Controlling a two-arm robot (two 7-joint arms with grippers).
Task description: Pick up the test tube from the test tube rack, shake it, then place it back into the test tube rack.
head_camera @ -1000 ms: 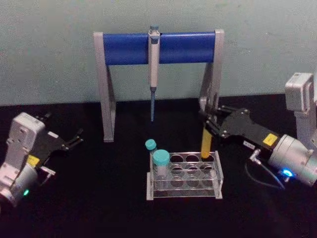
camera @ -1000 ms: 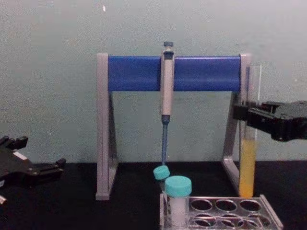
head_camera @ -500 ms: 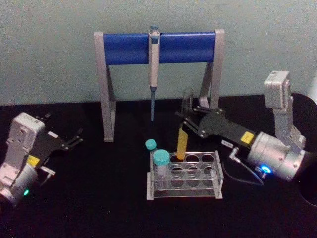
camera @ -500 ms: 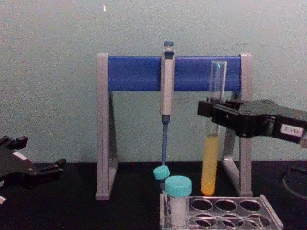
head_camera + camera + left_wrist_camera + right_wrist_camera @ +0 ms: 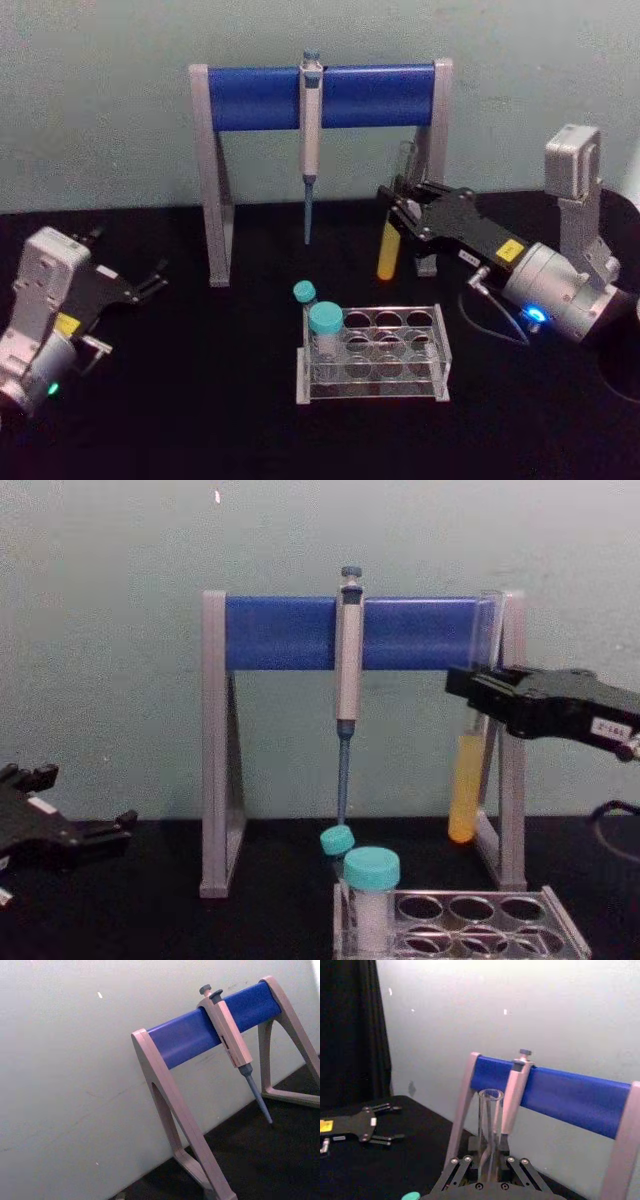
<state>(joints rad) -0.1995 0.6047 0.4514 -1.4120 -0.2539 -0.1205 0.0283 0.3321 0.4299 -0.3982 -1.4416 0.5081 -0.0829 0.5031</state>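
My right gripper (image 5: 393, 207) is shut on the test tube (image 5: 386, 257), a thin clear tube with yellow-orange liquid in its lower part. It holds the tube slightly tilted in the air, behind and above the test tube rack (image 5: 420, 372). From the chest the test tube (image 5: 463, 792) hangs well above the test tube rack (image 5: 560, 935), gripped at mid-height by the right gripper (image 5: 474, 690). In the right wrist view the test tube (image 5: 490, 1125) stands upright between the fingers (image 5: 454, 1172). My left gripper (image 5: 152, 281) rests open at the far left of the table.
A tall grey-legged stand with a blue bar (image 5: 250, 97) stands behind the rack, close to the held tube. A grey-and-blue pipette (image 5: 310, 130) hangs from it. Two teal-capped tubes (image 5: 325, 322) sit at the rack's left end. A wall lies just behind.
The right gripper swung the tube from the rack's right side to low and tilted over the rack, and now it is raised and farther back. The left arm stayed still.
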